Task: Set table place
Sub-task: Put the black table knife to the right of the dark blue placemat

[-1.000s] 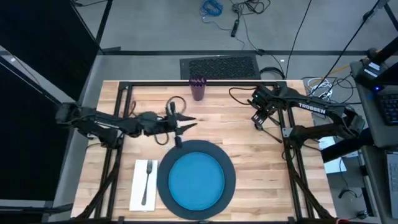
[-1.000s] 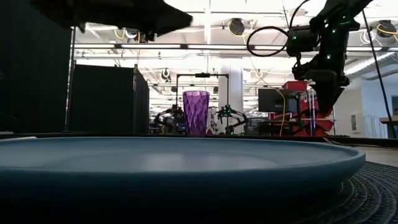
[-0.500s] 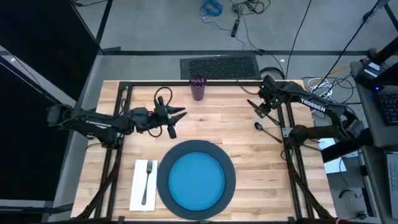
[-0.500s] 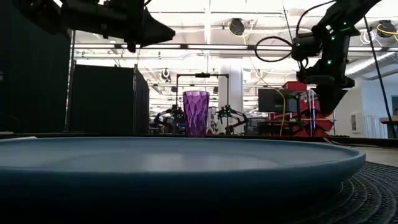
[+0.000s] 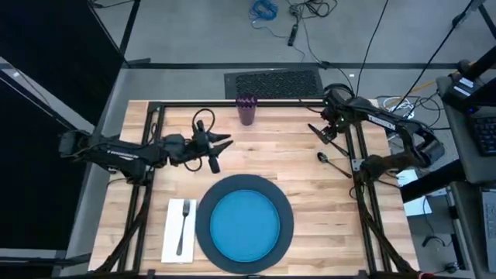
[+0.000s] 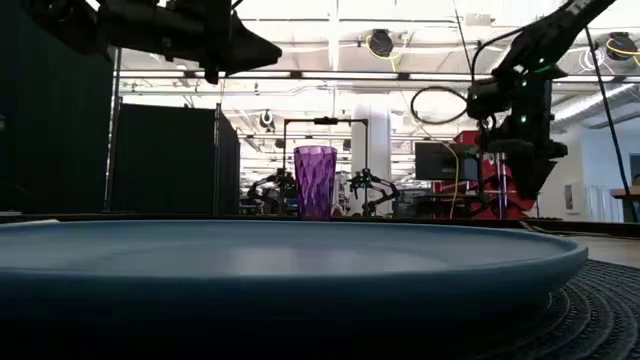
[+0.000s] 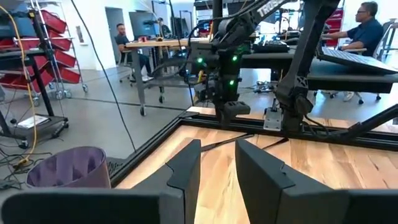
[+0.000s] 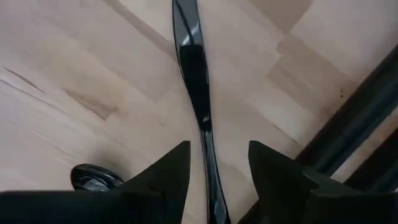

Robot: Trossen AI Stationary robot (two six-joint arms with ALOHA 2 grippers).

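Right end effector [image 8: 214, 171], fingers apart, directly above knife [image 8: 198, 99]; blade axis runs between fingers. Left end effector [image 7: 217, 163], fingers apart, far from knife, nearer purple cup [image 7: 62, 169].

In the low view the blue plate [image 6: 290, 262] hides the counter beyond it and the base of the purple cup [image 6: 315, 182]. In the right wrist view the knife [image 8: 198, 93] runs off the picture's edge; the spoon [image 8: 94, 177] behind the right tool's finger shows only its bowl.
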